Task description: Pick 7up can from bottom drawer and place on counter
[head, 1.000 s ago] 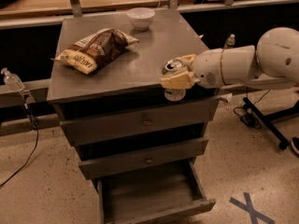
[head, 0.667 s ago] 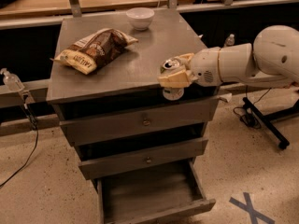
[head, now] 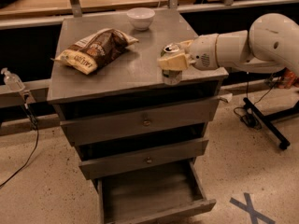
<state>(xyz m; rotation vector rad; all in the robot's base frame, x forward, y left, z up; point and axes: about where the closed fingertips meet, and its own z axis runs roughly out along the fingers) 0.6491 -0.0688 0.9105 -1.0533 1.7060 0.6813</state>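
The 7up can (head: 171, 76) stands upright above the front right part of the grey metal counter (head: 135, 64), its silvery top showing. My gripper (head: 174, 59) reaches in from the right on a white arm and is shut on the can, its cream fingers (head: 172, 63) wrapped around the can's upper half. The can's base is at or just above the counter's surface; I cannot tell whether it touches. The bottom drawer (head: 154, 192) is pulled open below and shows nothing inside.
A brown chip bag (head: 96, 49) lies on the counter's left half. A white bowl (head: 141, 17) sits at the back edge. The two knobbed drawers above the bottom one are partly open. A clear bottle (head: 13, 81) stands left of the cabinet. A black stand base (head: 264, 120) is right.
The gripper with the can has shifted slightly left and further over the counter. Nothing else on the counter has moved.
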